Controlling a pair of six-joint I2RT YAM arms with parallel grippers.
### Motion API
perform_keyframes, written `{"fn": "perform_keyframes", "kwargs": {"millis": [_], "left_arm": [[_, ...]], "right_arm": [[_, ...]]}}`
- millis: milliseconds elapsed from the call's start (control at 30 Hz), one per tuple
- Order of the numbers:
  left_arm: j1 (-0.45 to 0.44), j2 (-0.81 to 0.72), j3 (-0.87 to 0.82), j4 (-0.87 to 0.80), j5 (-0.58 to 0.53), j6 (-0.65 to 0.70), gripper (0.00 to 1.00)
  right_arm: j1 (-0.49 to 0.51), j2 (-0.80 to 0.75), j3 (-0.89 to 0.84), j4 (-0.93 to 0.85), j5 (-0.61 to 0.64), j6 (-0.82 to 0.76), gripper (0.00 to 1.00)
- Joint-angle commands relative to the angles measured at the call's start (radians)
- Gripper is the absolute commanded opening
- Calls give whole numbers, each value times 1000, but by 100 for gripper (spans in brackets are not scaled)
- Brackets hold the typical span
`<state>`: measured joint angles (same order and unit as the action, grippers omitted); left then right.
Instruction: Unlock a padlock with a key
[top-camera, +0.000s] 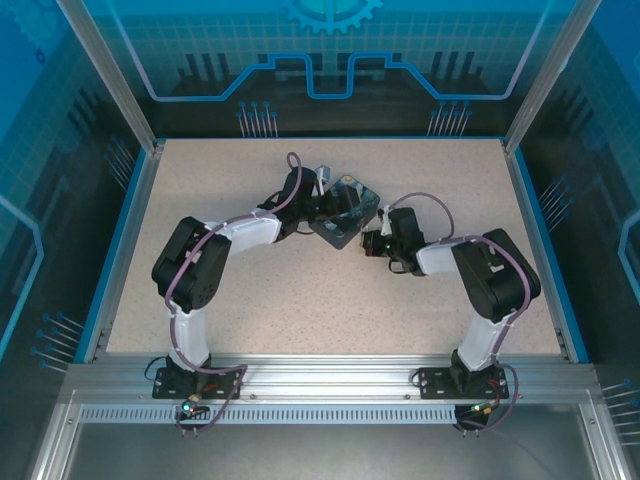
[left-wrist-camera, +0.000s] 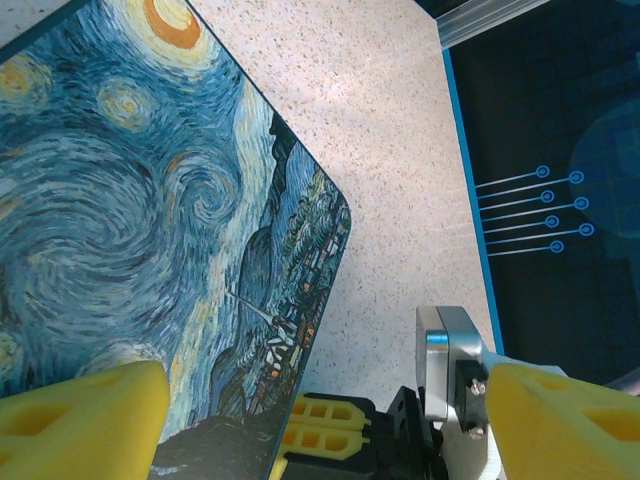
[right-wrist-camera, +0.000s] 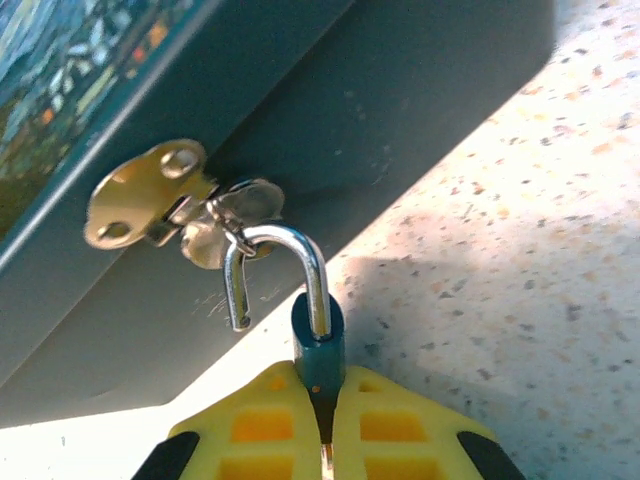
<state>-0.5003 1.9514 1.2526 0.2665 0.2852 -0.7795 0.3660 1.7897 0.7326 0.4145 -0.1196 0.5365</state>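
Blue-lit panels with a circuit pattern close in a speckled beige table (top-camera: 450, 170), and the work is going on near its middle. The padlock (right-wrist-camera: 318, 340) is a tiny dark teal thing hanging at the side wall of a box (right-wrist-camera: 420, 100), on the side that faces near and right. Its silver shackle (right-wrist-camera: 300, 250) is sprung. One leg sits in the body, and the other ends free in the air just left of it. The curve of the shackle is hooked through the silvery ring of a brass hasp (right-wrist-camera: 140, 195) fixed to the box wall just under the lid's edge.

The right end effector (right-wrist-camera: 320, 380) is clamped on the padlock's body. Its two yellow fingers (right-wrist-camera: 390, 425) are pressed together with the lock pinched at their tips, low over the table.

The box has dark grey walls and a lid (left-wrist-camera: 120, 230) printed with a swirling night sky in blues and yellows. From above it sits skewed on the table. The right arm (top-camera: 495, 275) bends in from the near right to reach it. The left arm (top-camera: 200, 270) comes from the near left to the box's far-left side.

The left end effector (left-wrist-camera: 327, 390) has its jaws wide apart and grips nothing. One yellow finger is over the printed lid and the other over bare table, with the lid's rounded corner between them. Whether that finger touches the lid I cannot tell.
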Motion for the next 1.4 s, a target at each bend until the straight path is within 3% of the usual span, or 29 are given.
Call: {"fn": "perform_keyframes", "kwargs": {"millis": [0, 200, 467, 1000, 1367], "left_arm": [[5, 49, -54, -106, -27, 1, 84], [5, 47, -67, -107, -28, 2, 84], [6, 42, -100, -97, -30, -10, 84], [4, 61, -137, -72, -49, -32, 85], [4, 71, -143, -61, -44, -38, 85]], "right_arm": [[-25, 2, 5, 27, -24, -6, 0], [-29, 29, 20, 59, -33, 54, 0], [-6, 47, 46, 20, 67, 173, 0], [15, 30, 36, 127, 176, 367, 0], [18, 45, 81, 74, 236, 445, 0]]}}
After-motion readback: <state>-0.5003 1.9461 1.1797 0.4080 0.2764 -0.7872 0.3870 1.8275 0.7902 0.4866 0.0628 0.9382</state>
